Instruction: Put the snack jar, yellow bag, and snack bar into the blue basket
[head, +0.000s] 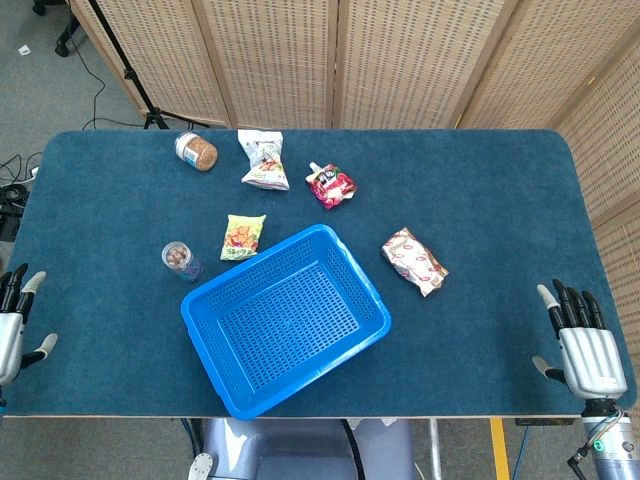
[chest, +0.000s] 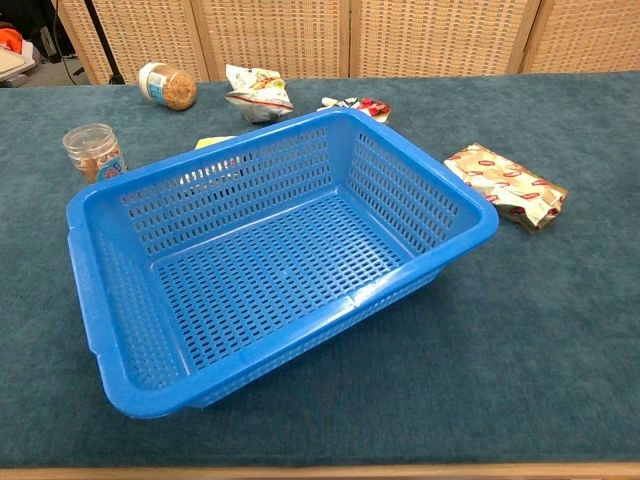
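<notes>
The empty blue basket (head: 285, 325) (chest: 260, 280) sits at the front middle of the table. Left of it stands a small clear snack jar (head: 181, 261) (chest: 93, 152). The yellow bag (head: 243, 237) lies flat just behind the basket's far left rim; in the chest view only a sliver of the yellow bag (chest: 212, 143) shows over the rim. A red-and-white wrapped snack bar (head: 414, 261) (chest: 505, 185) lies right of the basket. My left hand (head: 15, 320) hovers at the table's front left edge, my right hand (head: 580, 345) at the front right edge. Both have fingers spread and hold nothing.
At the back left, a second jar (head: 197, 152) (chest: 167, 86) lies on its side. Beside it are a white snack bag (head: 263, 160) (chest: 258, 92) and a red pouch (head: 330, 185) (chest: 357, 105). Wicker screens stand behind the table.
</notes>
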